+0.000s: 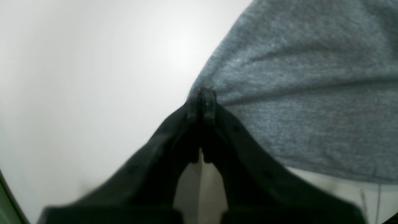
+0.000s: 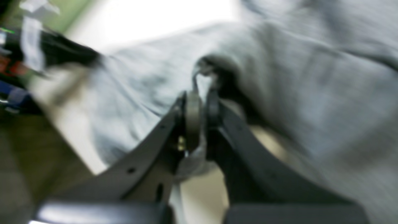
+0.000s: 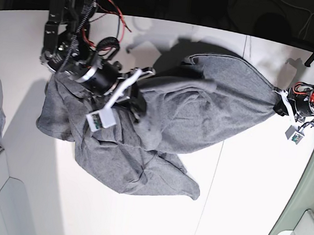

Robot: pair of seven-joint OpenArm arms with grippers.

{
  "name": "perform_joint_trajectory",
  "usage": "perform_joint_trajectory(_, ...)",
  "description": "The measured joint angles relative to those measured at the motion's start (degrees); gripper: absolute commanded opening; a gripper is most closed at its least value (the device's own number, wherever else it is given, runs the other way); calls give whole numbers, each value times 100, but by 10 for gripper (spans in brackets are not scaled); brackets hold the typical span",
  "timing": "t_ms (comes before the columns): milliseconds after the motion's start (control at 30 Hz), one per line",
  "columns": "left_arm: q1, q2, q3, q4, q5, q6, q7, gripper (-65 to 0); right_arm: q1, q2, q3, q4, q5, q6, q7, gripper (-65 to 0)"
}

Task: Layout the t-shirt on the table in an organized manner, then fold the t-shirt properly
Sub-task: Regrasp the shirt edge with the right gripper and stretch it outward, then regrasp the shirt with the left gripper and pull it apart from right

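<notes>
Grey t-shirt (image 3: 192, 107) corner pinched in left gripper (image 1: 202, 104), right gripper (image 2: 200, 105) nipping a mid fold

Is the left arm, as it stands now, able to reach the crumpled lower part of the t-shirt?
Probably not: the left claw is shut on the t-shirt edge at the far side, so it must let go first.

A robotics lab: bare white table (image 3: 237, 204), exposed red wiring (image 3: 108, 17), arm-mounted cameras.

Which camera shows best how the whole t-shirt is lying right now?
Base view: the whole t-shirt shows, rumpled on the table. The left wrist view shows only the edge the left gripper pinches; the right wrist view is a blurred fold.
</notes>
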Motion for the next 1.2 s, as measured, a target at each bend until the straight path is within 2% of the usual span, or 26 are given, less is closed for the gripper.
perform_joint_trajectory(100, 0, 4, 0, 0, 31, 4, 9, -633, -332, 326, 378, 387, 376, -20, -79, -650)
perform_joint_trajectory(200, 2, 0, 0, 0, -345, -155, 203, -633, -673, 501, 737, 688, 826, 2, -160, -631)
perform_joint_trajectory(267, 4, 4, 0, 4, -678, -356, 354, -633, -933, 551, 975, 737, 1029, 7, -247, -486)
perform_joint_trajectory(333, 31, 26, 0, 26, -852, -452, 398, -633, -1226, 557, 1207, 739, 1016, 0, -275, -426)
perform_joint_trajectory(500, 28, 31, 7, 33, -907, -452, 396, -633, -1823, 584, 1947, 728, 1088, 0, -136, -425)
perform_joint_trajectory(600, 26, 31, 4, 33, -774, -452, 389, -633, -1943, 579, 2393, 728, 1506, 0, -72, -425)
perform_joint_trajectory(700, 26, 31, 7, 42, -468, -470, 280, -633, -1939, 573, 2872, 728, 1615, 0, -66, -425)
perform_joint_trajectory(900, 7, -179, 7, 50, 127, 92, 28, -632, -1600, 636, 3327, 728, 1749, -26, 70, -425)
perform_joint_trajectory(933, -4, -258, 7, 50, 122, 107, 37, -623, -1491, 636, 3307, 723, 1751, -44, 81, -425)
perform_joint_trajectory(1000, -72, -407, 7, 50, 98, 155, 50, -534, -1235, 636, 3128, 590, 1517, -20, 160, -425)
perform_joint_trajectory(1100, -264, -612, 7, 52, -693, 35, 352, -417, -839, 636, 2728, -13, 1064, -170, 417, -425)
perform_joint_trajectory(1200, -352, -745, -4, 264, -1707, -367, 697, -409, -376, 719, 2308, -719, 852, -173, 476, -425)
